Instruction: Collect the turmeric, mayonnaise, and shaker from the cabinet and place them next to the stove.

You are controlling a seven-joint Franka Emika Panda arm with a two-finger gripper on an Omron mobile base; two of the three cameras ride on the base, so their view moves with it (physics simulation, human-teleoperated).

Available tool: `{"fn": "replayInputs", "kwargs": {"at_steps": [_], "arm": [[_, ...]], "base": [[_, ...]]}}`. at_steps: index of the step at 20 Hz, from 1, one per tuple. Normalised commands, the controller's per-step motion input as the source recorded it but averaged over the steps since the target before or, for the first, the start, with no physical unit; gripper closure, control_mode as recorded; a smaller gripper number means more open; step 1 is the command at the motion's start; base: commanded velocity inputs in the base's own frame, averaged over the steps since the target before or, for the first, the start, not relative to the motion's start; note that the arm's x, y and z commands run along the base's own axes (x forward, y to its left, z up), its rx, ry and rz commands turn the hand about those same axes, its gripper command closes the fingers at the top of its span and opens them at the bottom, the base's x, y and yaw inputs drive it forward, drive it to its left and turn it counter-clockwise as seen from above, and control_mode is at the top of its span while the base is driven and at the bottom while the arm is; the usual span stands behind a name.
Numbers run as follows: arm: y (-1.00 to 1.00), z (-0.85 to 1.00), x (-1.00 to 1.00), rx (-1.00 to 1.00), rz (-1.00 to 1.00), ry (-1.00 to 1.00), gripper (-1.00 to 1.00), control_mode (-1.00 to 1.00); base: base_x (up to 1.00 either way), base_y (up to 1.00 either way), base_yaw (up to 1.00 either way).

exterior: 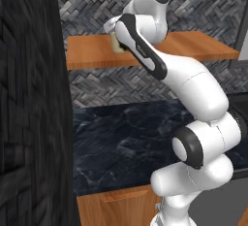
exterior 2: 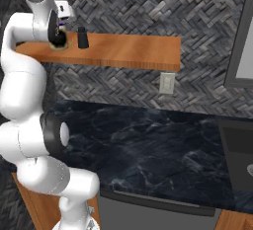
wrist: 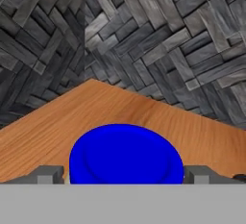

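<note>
The gripper [wrist: 124, 175], jaws spread wide, straddles the mayonnaise [wrist: 126, 155] on the cabinet [exterior 2: 128, 51], apparently ungrasped; the shaker [exterior 2: 82, 38] stands beside it, so neither has reached the stove.

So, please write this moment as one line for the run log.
phase: reaching for mayonnaise | jaws: open, one on each side of blue lid | shaker: standing on cabinet | turmeric: not seen
</note>
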Motion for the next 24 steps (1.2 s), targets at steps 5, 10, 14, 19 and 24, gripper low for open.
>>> {"fn": "replayInputs", "kwargs": {"at_steps": [5, 10, 14, 19, 24], "arm": [[-0.07, -0.12, -0.84, 0.00, 0.00, -0.12, 1.00, -1.00], [-0.24, -0.01, -0.86, 0.00, 0.01, -0.08, 1.00, -1.00], [-0.49, 0.00, -0.90, 0.00, 0.03, -0.04, 1.00, -1.00], [-0.62, 0.00, -0.88, 0.00, 0.06, 0.00, 1.00, -1.00], [-0.65, -0.08, -0.80, 0.00, 0.10, 0.00, 1.00, -1.00]], "base": [[0.00, 0.00, 0.00], [0.00, 0.00, 0.00], [0.00, 0.00, 0.00], [0.00, 0.00, 0.00], [0.00, 0.00, 0.00]]}}
